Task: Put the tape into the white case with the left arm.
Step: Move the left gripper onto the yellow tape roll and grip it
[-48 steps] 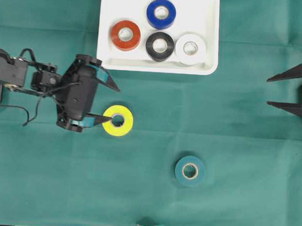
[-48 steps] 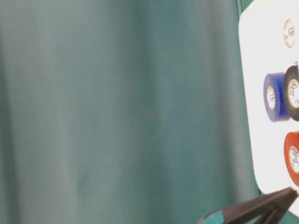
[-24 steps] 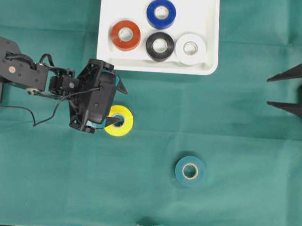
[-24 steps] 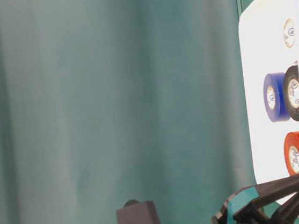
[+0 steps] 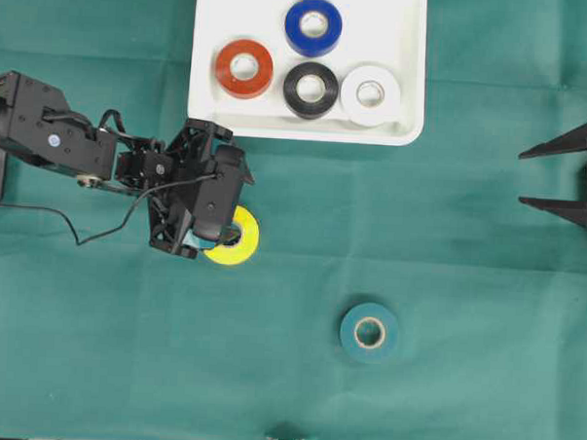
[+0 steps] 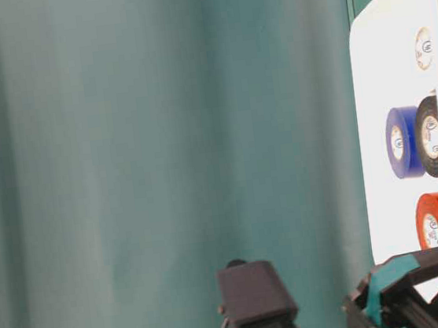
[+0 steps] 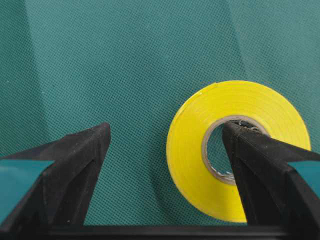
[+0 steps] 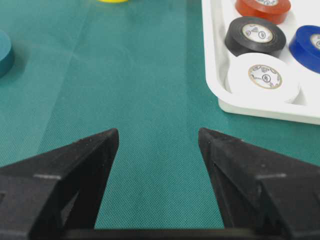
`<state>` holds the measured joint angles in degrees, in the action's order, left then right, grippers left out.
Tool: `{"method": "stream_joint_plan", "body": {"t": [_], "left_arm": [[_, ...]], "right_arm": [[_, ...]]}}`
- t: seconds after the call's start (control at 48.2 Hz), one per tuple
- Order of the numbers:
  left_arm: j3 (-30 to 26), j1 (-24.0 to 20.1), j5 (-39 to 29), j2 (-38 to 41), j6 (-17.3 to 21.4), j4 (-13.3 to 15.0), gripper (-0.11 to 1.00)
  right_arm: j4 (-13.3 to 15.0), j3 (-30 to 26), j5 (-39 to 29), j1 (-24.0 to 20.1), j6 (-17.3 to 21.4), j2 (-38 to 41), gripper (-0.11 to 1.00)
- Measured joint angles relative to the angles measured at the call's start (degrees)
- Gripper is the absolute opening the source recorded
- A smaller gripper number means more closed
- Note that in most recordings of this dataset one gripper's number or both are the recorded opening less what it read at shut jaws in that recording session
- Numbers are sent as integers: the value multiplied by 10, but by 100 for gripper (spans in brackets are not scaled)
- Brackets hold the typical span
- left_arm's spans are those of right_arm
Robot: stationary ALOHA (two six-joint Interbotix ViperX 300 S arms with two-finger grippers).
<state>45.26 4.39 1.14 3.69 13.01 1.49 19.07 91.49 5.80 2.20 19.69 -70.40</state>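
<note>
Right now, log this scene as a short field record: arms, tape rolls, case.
left gripper: open, one finger inside the core of the yellow tape, the other outside it on the cloth
right gripper: open, holding nothing, apart from every roll
white case: holds the red tape, blue tape, black tape and white tape
teal tape: flat on the green cloth, outside the case
task status: yellow tape not yet lifted
</note>
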Motion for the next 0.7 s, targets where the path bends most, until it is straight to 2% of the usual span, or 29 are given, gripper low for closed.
{"method": "stream_joint_plan", "body": {"t": [0.29,0.394,0.518,0.622,0.642,0.705], "left_arm": [[0,-2,0,22,-2,-1,89],[-2,-2,-1,24,-2,-1,83],[-2,-1,-1,25,-1,-1,58],[-2,-2,-1,25,1,-1,31],[-2,-2,-1,25,-1,-1,27],[-2,-2,-2,25,0,-1,27]], "right_arm": [[1,0,0,0,-1,0,98],[0,0,0,-1,0,0,98],[1,0,0,0,0,0,98],[0,0,0,0,0,0,98],[1,0,1,-1,0,0,98],[0,0,0,0,0,0,98]]}}
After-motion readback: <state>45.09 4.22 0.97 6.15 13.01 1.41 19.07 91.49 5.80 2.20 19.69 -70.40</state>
